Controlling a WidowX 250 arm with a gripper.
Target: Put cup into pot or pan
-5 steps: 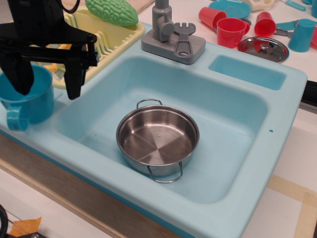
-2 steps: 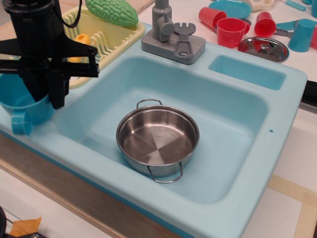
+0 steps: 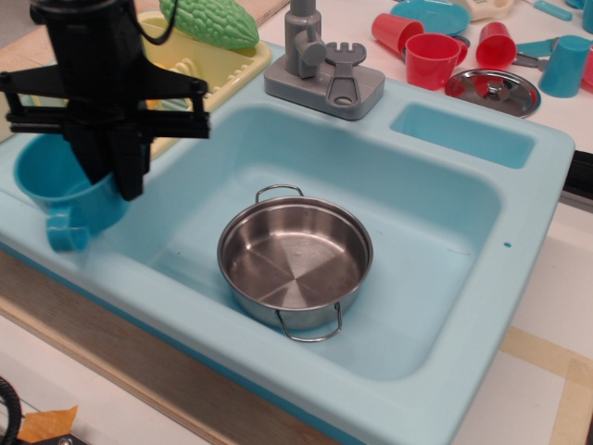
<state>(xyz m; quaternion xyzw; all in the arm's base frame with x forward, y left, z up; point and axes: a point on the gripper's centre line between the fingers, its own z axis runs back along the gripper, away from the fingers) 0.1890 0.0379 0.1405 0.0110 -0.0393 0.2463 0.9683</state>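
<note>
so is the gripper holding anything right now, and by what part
The gripper holds the teal mug by its rim, on the side nearest the sink.

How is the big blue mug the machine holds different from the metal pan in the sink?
The mug is teal plastic, deep, with one thick loop handle; the pan is shiny steel, shallow and wider, with two thin wire handles. The gripper grips the mug's rim; the pan sits free. Both are round and empty.

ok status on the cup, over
Gripper shut on the cup rim, cup at the sink's left edge. Pan empty in the sink. Path looks clear.
</note>
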